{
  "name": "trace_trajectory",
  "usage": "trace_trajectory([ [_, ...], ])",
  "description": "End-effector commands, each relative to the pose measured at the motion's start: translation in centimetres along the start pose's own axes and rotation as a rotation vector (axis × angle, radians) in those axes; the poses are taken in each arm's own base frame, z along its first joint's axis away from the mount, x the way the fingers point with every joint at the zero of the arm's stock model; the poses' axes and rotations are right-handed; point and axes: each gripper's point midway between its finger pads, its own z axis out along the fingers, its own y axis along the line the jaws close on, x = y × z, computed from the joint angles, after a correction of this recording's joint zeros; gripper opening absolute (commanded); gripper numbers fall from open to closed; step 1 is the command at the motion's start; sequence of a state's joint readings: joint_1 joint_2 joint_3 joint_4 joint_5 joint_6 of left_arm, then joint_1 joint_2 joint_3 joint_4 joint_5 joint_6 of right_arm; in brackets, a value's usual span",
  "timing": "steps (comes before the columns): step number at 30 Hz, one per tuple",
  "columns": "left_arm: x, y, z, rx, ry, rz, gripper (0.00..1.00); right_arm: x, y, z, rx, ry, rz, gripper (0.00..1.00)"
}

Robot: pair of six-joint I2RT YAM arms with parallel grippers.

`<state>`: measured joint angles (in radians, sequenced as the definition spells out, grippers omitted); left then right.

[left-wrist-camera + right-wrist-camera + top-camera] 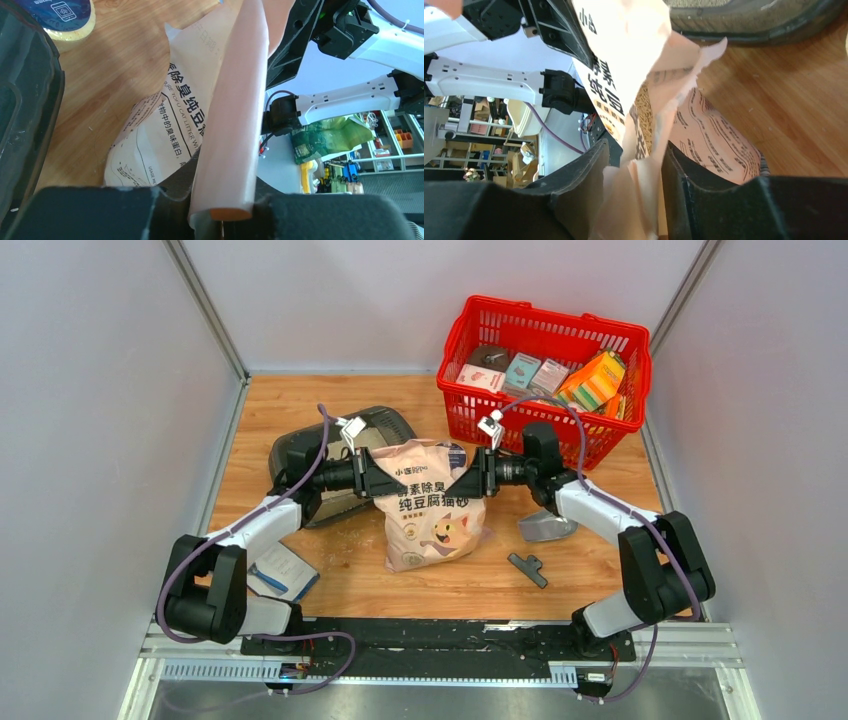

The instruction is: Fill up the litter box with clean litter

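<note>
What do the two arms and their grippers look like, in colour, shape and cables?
Both the left arm and the right arm have white link covers with chunky black joints. A purple cable loops along each one, fastened near the wrist with a white clip. The left gripper and right gripper are black, with two broad flat fingers.

This is a robotics laboratory, more exactly a closed test cell inside one. The wooden table point(300, 405) is shut in by pale grey panels point(100, 390) at 9, 12 and 3 o'clock, joined at the corners by metal posts point(206, 305). At 6 o'clock the left arm point(250, 530) and the right arm point(610, 510) are bolted on a black base plate point(450, 645) over an aluminium rail point(450, 672). Behind the arms, the wrist views show storage shelves point(395, 145) with coloured boxes and small parts, as in a workroom.
</note>
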<state>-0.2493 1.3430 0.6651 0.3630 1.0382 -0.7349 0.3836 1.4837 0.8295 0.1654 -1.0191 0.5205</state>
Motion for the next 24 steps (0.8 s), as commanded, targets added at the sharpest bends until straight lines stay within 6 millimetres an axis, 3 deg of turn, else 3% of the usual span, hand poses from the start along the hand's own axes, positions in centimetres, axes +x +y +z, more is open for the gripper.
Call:
trace_trajectory([
  [1,-0.1,-0.8,-0.1,0.035,-0.008,0.072,0.20,-2.4,0.9,0.5,-0.022,-0.087,-0.068,0.42],
  [5,-0.2,-0.9,-0.1,0.035,-0.011,0.083,0.14,-2.5,1.2,0.6,-0.033,-0.093,-0.058,0.16],
  [11,-0.6,-1.1,-0.5,0.040,-0.016,0.094,0.04,-1.9,2.1,0.3,-0.059,-0.034,-0.058,0.01],
  [20,-0.5,-2.4,-2.0,0.129,0.129,-0.025,0.00,-1.7,5.5,-2.1,-0.247,0.140,0.094,0.00],
  [21,0.8,-2.0,-2.4,0.107,0.176,-0.072,0.00,-1.2,6.0,-2.4,-0.280,0.173,0.110,0.00],
  [24,1.6,-2.2,-2.9,0.084,0.246,-0.155,0.00,-0.4,6.0,-2.7,-0.285,0.217,0.172,0.00],
])
